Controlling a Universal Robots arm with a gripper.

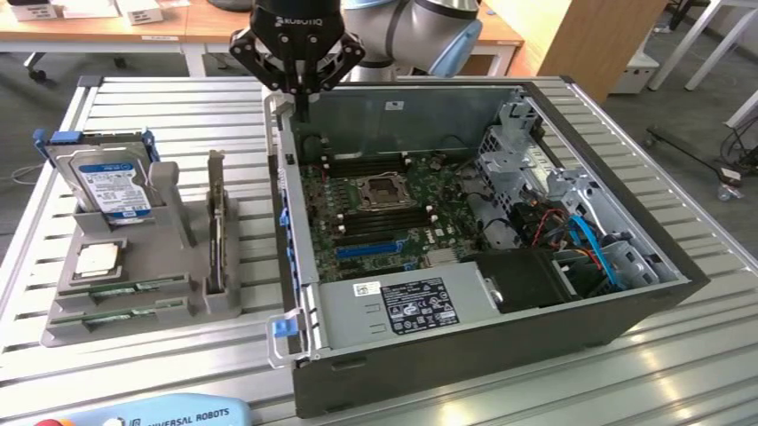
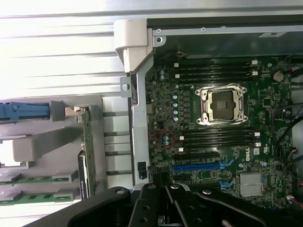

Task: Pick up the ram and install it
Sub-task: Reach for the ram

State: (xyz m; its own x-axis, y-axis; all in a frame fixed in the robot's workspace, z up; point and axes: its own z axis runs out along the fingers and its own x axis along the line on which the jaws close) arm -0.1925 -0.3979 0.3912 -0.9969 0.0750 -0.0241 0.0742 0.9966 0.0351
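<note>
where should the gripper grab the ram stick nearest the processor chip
Pinch the ram stick across its flat faces, mid-length on the exposed upper edge, coming straight down. It seems to stand on edge in the grey holder, leaving only that long edge free.

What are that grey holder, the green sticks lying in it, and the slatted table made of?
Grey holder: likely matte plastic, dull and uniformly coloured. Ram sticks: green circuit board, going by colour. Table: probably bare aluminium, silvery ribbed slats that catch the light.
</note>
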